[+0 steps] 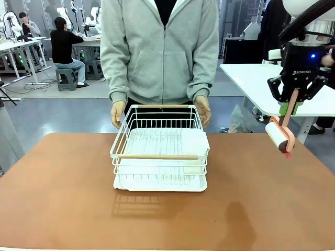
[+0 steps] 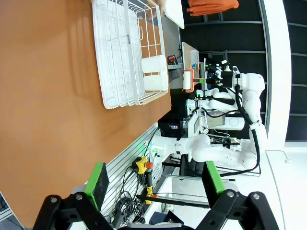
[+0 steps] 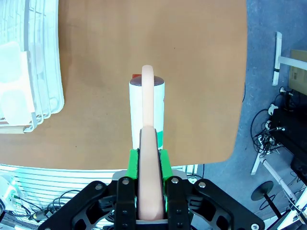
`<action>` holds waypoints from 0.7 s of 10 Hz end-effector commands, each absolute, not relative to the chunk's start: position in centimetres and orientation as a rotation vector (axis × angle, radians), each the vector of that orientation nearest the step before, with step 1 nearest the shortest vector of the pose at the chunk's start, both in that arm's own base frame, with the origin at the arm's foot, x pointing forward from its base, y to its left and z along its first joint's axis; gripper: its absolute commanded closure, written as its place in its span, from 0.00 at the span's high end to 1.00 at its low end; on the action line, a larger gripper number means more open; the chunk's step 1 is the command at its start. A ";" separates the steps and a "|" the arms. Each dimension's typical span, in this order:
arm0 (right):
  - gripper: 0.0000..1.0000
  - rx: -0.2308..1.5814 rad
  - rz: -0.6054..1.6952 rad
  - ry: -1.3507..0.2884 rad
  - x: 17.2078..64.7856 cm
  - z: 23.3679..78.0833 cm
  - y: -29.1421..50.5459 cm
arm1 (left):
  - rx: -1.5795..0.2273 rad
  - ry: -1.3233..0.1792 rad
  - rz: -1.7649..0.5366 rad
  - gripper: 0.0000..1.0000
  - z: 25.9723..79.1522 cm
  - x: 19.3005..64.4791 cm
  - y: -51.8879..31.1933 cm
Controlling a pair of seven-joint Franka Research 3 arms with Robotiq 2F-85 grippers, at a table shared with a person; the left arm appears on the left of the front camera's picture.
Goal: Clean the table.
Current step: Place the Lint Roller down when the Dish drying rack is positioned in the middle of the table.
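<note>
Front view: the table, terracotta-topped, spans the foreground; a white wire dish rack with a wooden handle bar stands at its middle toward the far edge, and a person in a grey hooded top stands behind it with a hand at each far corner of the rack. The right gripper hangs above the table's right side, clenched on the peach handle of a lint roller, whose white roll dangles below, clear of the surface. Left wrist view: the left gripper sits low in the picture with its green pads well apart and nothing between them; the table runs up the picture's left side, the rack lying at the top, and the roller shows small beyond the rack in the other arm's grasp. Right wrist view: looking straight down, the handle is pinched between the green pads, the white roll hovers over bare tabletop near the table's edge, and the rack's corner lies at the picture's left, apart from the roller. Step in hand, as judged: the tool is grasped and poised, rolling not yet begun. Next move calls for holding the roller still above the top, then opening the right gripper to let it go, keeping clear of the rack.
</note>
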State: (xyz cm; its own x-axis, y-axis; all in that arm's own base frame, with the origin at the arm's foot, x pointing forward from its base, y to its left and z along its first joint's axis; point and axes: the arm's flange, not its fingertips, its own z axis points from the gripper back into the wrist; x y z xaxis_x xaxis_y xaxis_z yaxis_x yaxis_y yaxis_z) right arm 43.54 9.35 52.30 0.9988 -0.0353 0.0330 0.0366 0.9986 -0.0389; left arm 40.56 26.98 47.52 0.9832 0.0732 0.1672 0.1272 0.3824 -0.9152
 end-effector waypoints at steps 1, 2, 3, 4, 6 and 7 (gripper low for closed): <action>0.21 -0.050 -0.064 -0.029 43.5 52.5 9.7 | -1.181 -0.194 -0.037 1.00 47.6 40.3 27.0; 0.21 -0.050 -0.064 -0.029 43.5 52.5 9.7 | -1.181 -0.194 -0.037 1.00 47.6 40.3 27.0; 0.21 -0.050 -0.064 -0.029 43.5 52.5 9.7 | -1.181 -0.194 -0.037 1.00 47.6 40.3 27.0; 0.21 -0.050 -0.064 -0.029 43.5 52.5 9.7 | -1.181 -0.194 -0.037 1.00 47.6 40.3 27.0; 0.21 -0.050 -0.064 -0.029 43.5 52.5 9.7 | -1.181 -0.194 -0.037 1.00 47.6 40.3 27.0; 0.21 -0.050 -0.064 -0.029 43.5 52.5 9.7 | -1.181 -0.194 -0.037 1.00 47.6 40.3 27.0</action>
